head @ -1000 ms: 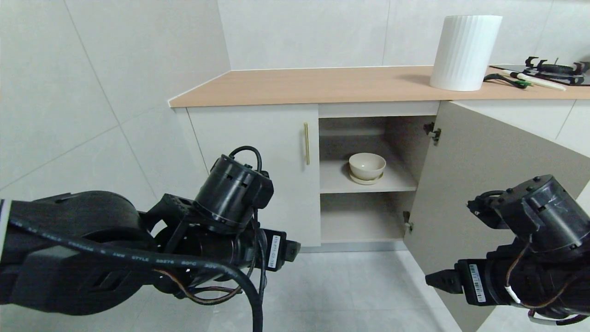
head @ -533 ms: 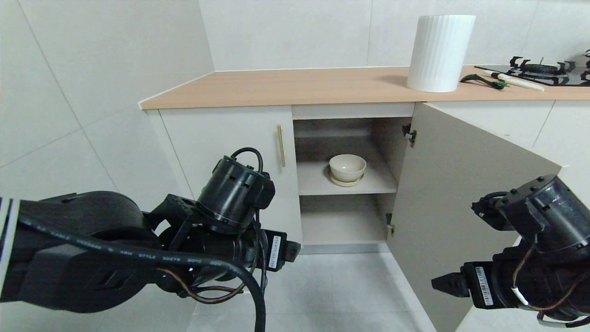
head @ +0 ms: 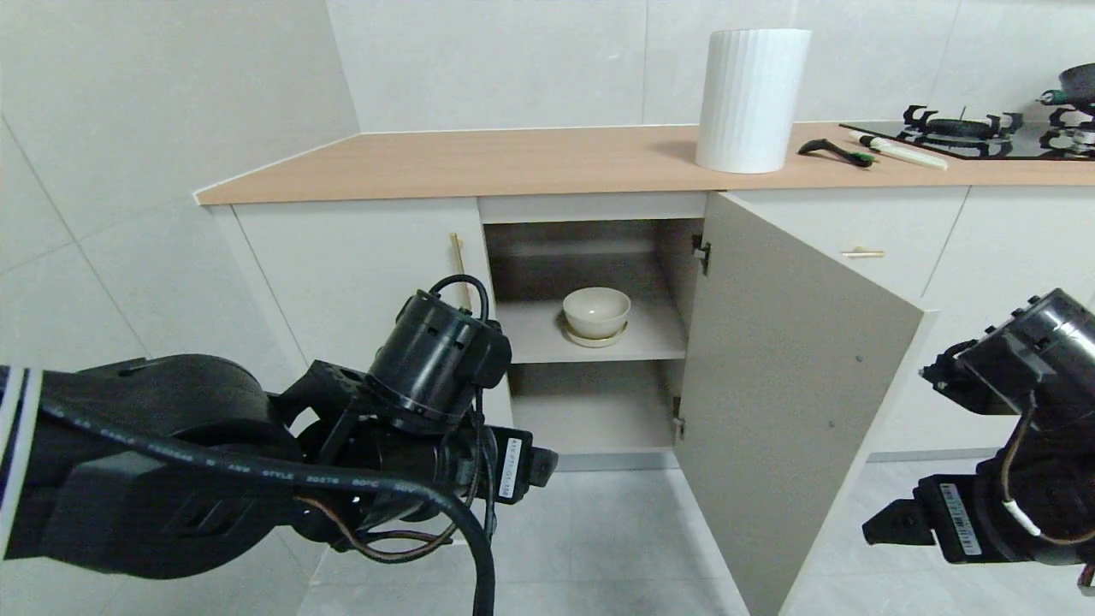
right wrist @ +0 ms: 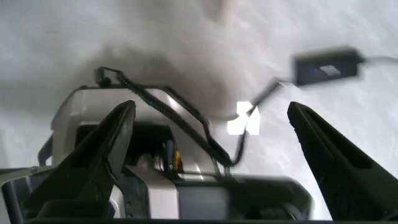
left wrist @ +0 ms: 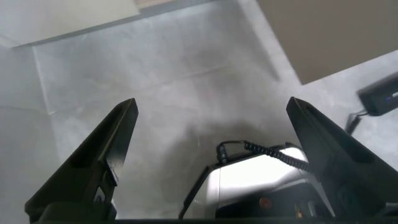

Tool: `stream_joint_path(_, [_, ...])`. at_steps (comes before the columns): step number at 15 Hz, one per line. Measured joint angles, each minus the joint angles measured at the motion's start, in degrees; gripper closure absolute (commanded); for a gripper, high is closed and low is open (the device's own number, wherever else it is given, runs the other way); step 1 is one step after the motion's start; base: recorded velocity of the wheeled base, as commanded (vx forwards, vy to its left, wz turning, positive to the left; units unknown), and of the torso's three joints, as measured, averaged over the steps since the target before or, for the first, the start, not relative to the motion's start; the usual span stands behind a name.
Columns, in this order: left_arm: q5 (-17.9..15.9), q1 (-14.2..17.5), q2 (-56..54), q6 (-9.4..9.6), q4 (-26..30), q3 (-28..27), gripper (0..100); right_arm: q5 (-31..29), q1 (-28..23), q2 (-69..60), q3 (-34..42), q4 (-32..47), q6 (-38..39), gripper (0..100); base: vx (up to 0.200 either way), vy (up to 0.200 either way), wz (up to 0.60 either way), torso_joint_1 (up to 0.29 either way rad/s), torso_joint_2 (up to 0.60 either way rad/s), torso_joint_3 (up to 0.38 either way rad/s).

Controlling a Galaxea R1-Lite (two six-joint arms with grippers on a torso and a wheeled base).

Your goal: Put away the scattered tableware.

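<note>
Cream ceramic bowl [head: 596, 310] hid most of its saucer [head: 590, 341] beside open grey cabinet door [head: 796, 368]; left gripper [left wrist: 211, 106] and right gripper [right wrist: 211, 107] gaped empty.

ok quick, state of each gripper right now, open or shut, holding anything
Left gripper: open, holding nothing.
Right gripper: open, holding nothing.

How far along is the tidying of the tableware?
Done, it seems: a bowl sits on a saucer on the cabinet's upper shelf. In hand: nothing; left gripper and right gripper are open and empty. Left: the cabinet door stands open, and utensils lie on the counter.
</note>
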Motion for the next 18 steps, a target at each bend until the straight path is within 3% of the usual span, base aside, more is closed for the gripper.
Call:
stream_joint_path(4, [0.0,-0.02,0.02,0.0,-0.1,0.0,0,-2.46,-9.23,0.24,-2.97,1.51,-2.68,0,0.0,0.0,0.0,0.0,0.0,0.0])
stream_joint_path(7, [0.0,-0.02,0.02,0.0,-0.1,0.0,0,-7.34,-14.74,2.15,-3.94,-3.39,-3.17,0,0.0,0.0,0.0,0.0,0.0,0.0])
stream_joint_path(12, [0.0,-0.02,-0.22,0.0,-0.05,-0.1,0,-8.24,-18.99,9.09,-3.34,-18.66,1.69,0,0.0,0.0,0.0,0.0,0.0,0.0])
stream_joint_path(18, [-0.04,1.66,-1.34,-0.04,-1.12,-0.3,0,-7.3,-20.0,15.43,-3.25,-25.26,4.38,0,0.0,0.0,0.0,0.0,0.0,0.0])
